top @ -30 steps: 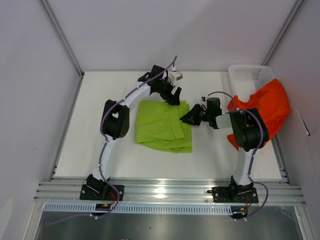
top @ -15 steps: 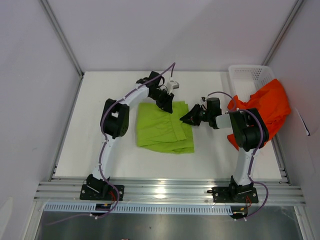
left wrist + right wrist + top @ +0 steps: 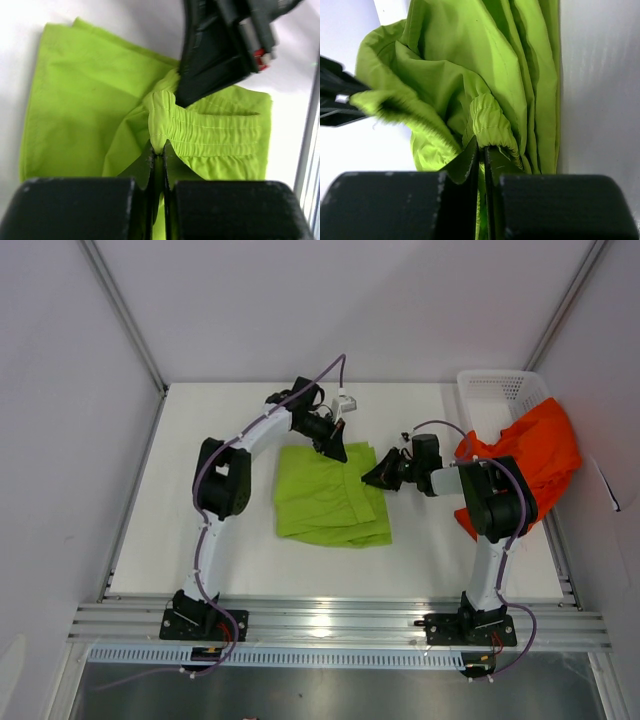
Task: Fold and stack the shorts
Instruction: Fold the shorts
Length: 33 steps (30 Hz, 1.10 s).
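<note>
Since a second ago the left gripper has gone from wide open above the cloth to fully closed on it, and the left arm's elbow has swung outward. The lime green shorts lie roughly flat in the middle of the white table, with their elastic waistband running front to back near the right side, bunched where it is lifted. In the left wrist view the jaws are pressed together on a small pleat of that waistband. The right gripper meets the same band partway along its length, and its wrist view shows its jaws nearly touching with a fold of gathered hem pinched between them. Both grips sit on the same edge, near each other, probably so the waistband can be raised and carried over toward the hem as one fold. The orange-red shorts hang over the rim of the white mesh basket at the right, well apart from the green pair and not yet folded.
</note>
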### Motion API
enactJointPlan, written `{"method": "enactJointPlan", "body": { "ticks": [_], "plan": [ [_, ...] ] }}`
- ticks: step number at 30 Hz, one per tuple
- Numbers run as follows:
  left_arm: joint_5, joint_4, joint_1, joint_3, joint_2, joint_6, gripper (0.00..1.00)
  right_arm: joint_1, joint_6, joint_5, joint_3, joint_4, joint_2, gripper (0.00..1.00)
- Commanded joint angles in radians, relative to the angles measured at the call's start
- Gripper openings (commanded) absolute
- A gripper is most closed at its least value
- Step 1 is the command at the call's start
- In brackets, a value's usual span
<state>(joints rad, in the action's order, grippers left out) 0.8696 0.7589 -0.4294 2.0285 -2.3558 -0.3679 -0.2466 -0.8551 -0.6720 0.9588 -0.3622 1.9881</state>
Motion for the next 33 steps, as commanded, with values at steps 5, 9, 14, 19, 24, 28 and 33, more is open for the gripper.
{"method": "enactJointPlan", "body": {
  "ticks": [5, 9, 14, 19, 24, 28, 33],
  "plan": [
    [0.147, 0.051, 0.004, 0.004, 0.112, -0.091, 0.01, -0.033, 0.099, 0.019, 0.087, 0.020, -0.031, 0.02],
    [0.177, 0.082, 0.007, 0.007, 0.112, -0.117, 0.01, -0.056, 0.117, -0.043, 0.159, -0.001, -0.014, 0.01],
    [0.132, 0.088, 0.011, 0.006, 0.102, -0.117, 0.00, -0.088, 0.157, -0.087, 0.238, 0.014, 0.014, 0.02],
    [0.075, 0.076, 0.012, 0.024, 0.058, -0.080, 0.01, -0.086, 0.124, -0.156, 0.328, 0.034, 0.135, 0.04],
    [0.000, 0.059, 0.012, 0.049, 0.015, -0.036, 0.01, -0.079, 0.073, -0.199, 0.383, 0.037, 0.257, 0.21],
    [-0.024, 0.033, 0.012, 0.044, 0.000, -0.013, 0.00, -0.066, 0.083, -0.150, 0.371, 0.054, 0.218, 0.55],
    [-0.064, 0.008, 0.012, 0.039, -0.014, 0.012, 0.00, -0.045, 0.108, -0.106, 0.362, 0.117, 0.129, 0.68]
  ]
}}
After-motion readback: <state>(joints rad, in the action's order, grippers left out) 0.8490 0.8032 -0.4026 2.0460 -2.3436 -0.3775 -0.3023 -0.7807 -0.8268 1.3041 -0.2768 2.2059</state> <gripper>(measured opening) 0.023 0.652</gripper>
